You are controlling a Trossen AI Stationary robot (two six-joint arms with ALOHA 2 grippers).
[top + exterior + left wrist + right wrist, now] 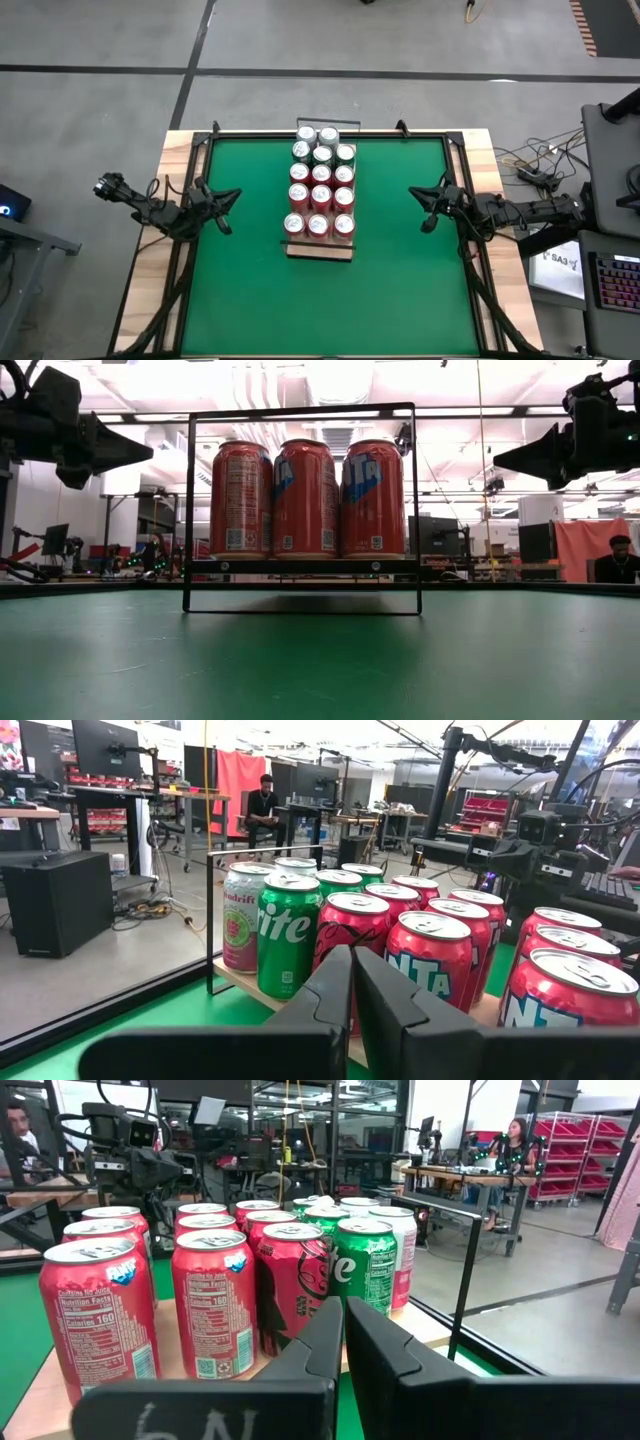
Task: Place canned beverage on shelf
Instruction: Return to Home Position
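Observation:
The shelf, a pale wood board with thin black end rails, lies in the middle of the green mat. Several cans stand upright on it in three columns. Most are red, with green ones and a pink-and-white one toward the far end. Three red cans form the near row, and a bare strip of board shows in front of them. My left gripper hovers shut over the mat left of the shelf. My right gripper hovers shut to its right. Both point level at the cans.
Bare green mat lies left, right and in front of the shelf. A black frame borders the mat's far edge. A keyboard and cables sit off the table's right. People are seated at desks in the room beyond.

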